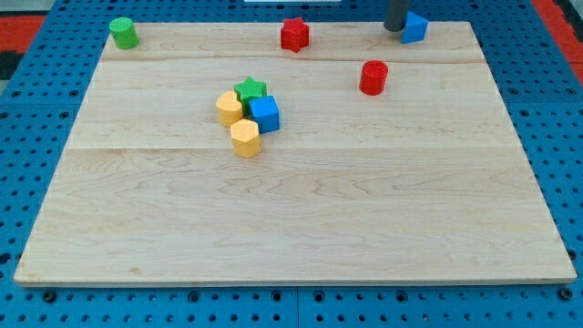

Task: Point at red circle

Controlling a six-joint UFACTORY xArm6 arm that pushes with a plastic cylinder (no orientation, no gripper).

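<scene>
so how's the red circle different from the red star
The red circle is a round cylinder; the red star has points. The circle sits lower and further toward the view's right; the star sits near the view's top edge. My tip is nearer the circle. Both are red and stand alone.

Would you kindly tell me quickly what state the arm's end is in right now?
My tip: no gripper, holding nothing; it sits at the view's top, touching the blue block, above and right of the red circle.
</scene>
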